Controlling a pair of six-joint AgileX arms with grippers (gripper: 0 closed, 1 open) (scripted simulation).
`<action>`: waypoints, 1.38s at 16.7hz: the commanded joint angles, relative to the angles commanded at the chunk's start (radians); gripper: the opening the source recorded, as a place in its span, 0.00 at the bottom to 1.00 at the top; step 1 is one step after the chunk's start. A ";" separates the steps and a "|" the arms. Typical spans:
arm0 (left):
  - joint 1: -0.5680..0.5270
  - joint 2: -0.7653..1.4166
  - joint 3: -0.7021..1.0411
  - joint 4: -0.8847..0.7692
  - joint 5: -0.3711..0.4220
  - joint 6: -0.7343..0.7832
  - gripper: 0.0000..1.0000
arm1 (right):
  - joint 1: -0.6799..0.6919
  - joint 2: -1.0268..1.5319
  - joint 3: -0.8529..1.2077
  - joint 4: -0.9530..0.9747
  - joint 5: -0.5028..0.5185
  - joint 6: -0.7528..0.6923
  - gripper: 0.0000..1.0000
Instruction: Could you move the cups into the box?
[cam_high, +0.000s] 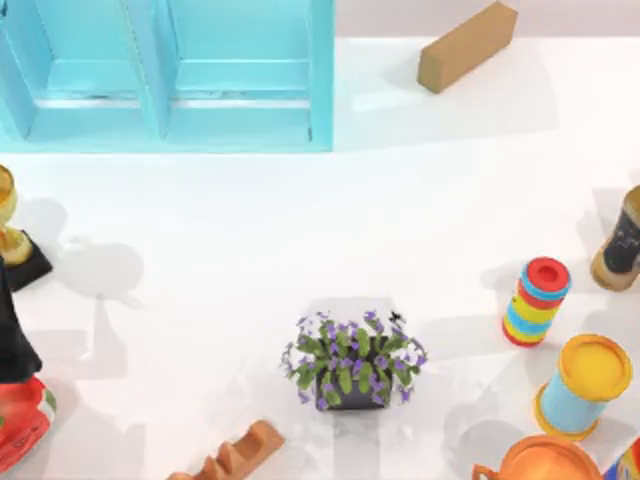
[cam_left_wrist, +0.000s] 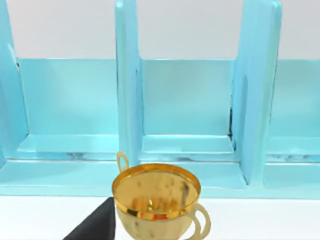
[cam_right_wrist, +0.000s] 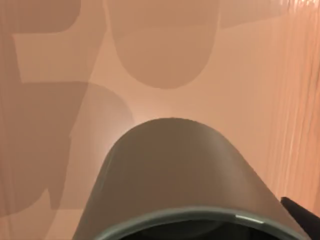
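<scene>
White tabletop carries the clutter. Whether either gripper is wide or narrow cannot be told. Right wrist view sits close over the grey-olive cup. Turquoise box stands at the table's far left, gold trophy cup before it.

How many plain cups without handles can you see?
1: a grey cup, seen close up in the right wrist view. More may be hidden.
</scene>
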 joint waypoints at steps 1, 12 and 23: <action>0.000 0.000 0.000 0.000 0.000 0.000 1.00 | 0.000 0.000 0.000 0.000 0.000 0.000 0.00; 0.000 0.000 0.000 0.000 0.000 0.000 1.00 | 0.000 0.000 0.000 0.000 0.000 0.000 0.68; 0.000 0.000 0.000 0.000 0.000 0.000 1.00 | 0.000 0.000 0.000 0.000 0.000 0.000 1.00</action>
